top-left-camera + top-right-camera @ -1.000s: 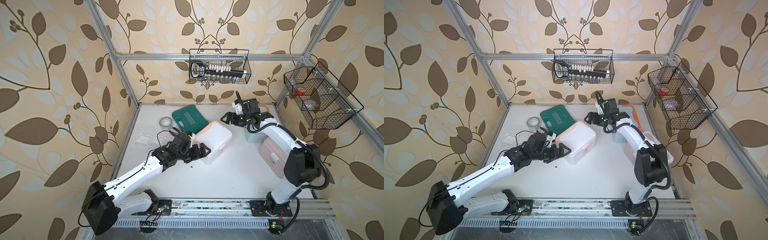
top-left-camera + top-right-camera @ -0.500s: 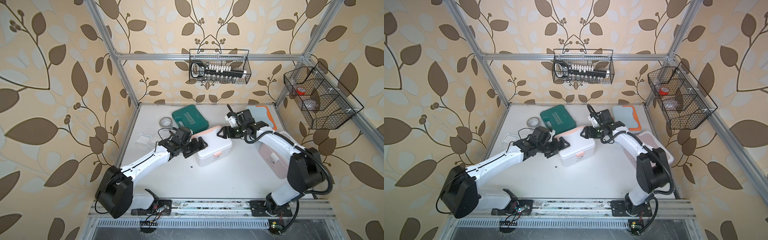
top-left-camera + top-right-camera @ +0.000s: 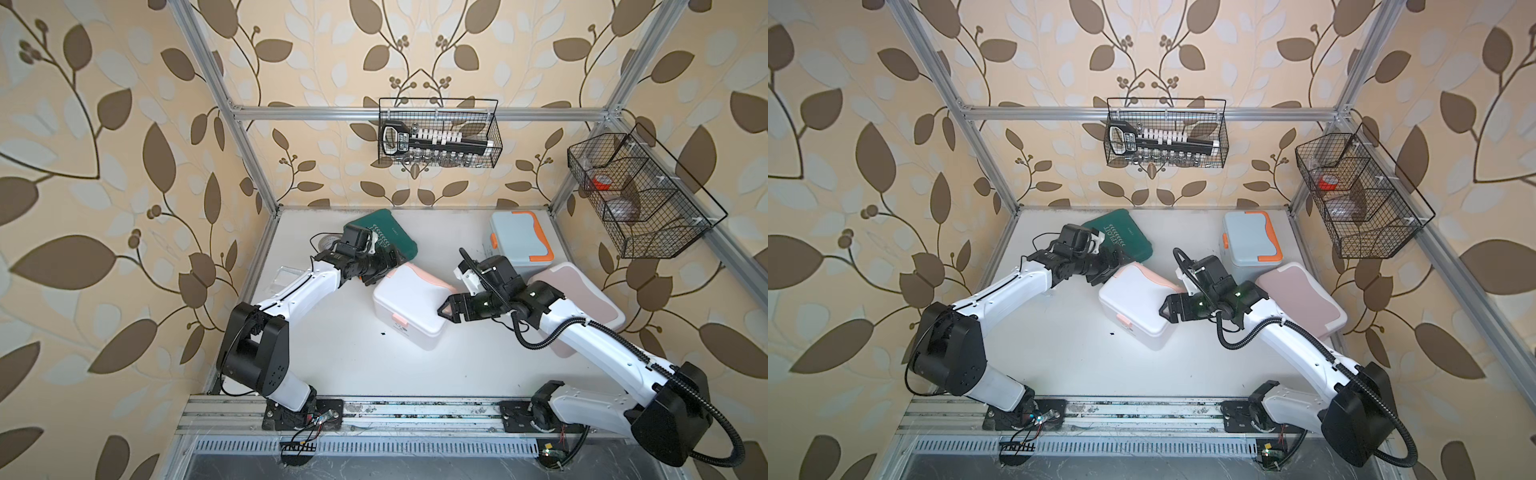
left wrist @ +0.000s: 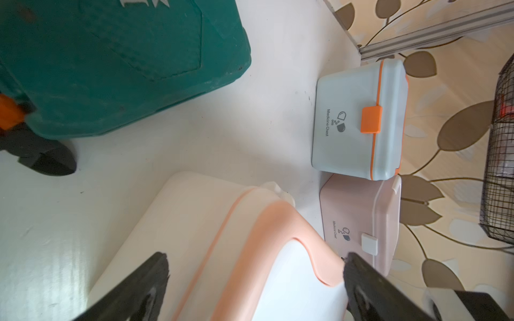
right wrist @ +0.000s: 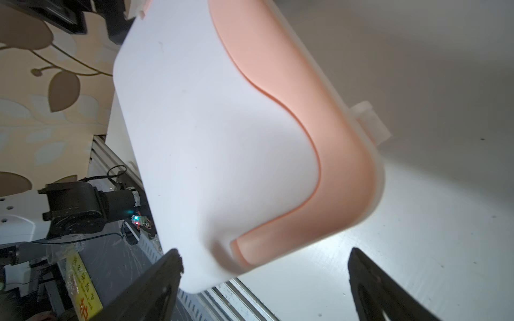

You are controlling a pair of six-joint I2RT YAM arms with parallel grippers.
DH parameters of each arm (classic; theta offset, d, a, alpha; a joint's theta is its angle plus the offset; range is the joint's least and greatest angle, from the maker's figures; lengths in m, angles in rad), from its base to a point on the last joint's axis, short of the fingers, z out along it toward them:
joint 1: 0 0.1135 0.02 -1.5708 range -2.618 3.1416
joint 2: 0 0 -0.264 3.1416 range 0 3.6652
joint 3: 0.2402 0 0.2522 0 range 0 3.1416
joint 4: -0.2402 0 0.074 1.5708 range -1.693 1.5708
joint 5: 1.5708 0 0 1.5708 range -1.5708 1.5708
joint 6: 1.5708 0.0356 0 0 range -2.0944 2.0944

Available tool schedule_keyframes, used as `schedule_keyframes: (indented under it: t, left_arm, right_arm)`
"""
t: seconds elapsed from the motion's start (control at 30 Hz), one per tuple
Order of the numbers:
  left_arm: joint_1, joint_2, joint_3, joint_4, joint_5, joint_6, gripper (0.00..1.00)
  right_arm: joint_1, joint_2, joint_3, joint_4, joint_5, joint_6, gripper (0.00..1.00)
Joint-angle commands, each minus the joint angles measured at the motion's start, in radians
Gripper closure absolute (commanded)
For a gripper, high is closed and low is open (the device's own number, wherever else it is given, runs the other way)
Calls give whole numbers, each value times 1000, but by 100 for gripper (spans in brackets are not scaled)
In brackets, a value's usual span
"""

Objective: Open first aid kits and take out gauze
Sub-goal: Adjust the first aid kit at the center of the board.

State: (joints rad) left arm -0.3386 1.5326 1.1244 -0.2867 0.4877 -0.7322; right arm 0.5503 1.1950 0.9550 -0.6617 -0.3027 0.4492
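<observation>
The white table (image 3: 332,353) fills the lower middle of both top views; 3 first aid kits stand on it, lids shut. The pink kit (image 3: 582,291), right of centre, is partly covered by the right arm (image 3: 602,349); the white kit (image 3: 409,305) sits at centre, whole; the blue kit (image 3: 519,239) stands just above the pink one. The green case (image 3: 401,239) is half hidden by the left arm (image 3: 299,286); a clear gauze packet (image 3: 287,276), left of centre, is cut off by that arm, so its count is unclear; a tape roll (image 3: 327,241) barely peeks out. The left gripper (image 3: 384,269), jaws spread wide, sits over the white kit's upper left corner; the right gripper (image 3: 448,312), jaws spread and clasping nothing, sits at the kit's right edge; the gauze lies well apart from both.
</observation>
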Motion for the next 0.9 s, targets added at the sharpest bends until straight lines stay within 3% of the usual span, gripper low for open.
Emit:
schedule_keyframes:
  t: [0.0, 0.2, 0.47, 0.67, 0.87]
  left_arm:
    - [36, -82, -3, -35, 44, 46, 1]
    - [38, -323, -125, -140, -20, 43, 1]
    - [32, -561, -292, -164, 11, -55, 1]
    - [-19, -484, -352, -7, 65, -116, 1]
    - [-35, -326, -320, 136, 92, -116, 1]
  right_arm:
    - [-19, -30, 78, -65, 94, -3, 3]
    - [-25, 69, 220, -25, 44, -45, 1]
    - [-32, 329, 414, 7, -6, -136, 1]
    - [-29, 429, 438, -22, -14, -181, 4]
    - [2, 327, 300, -19, -38, -168, 13]
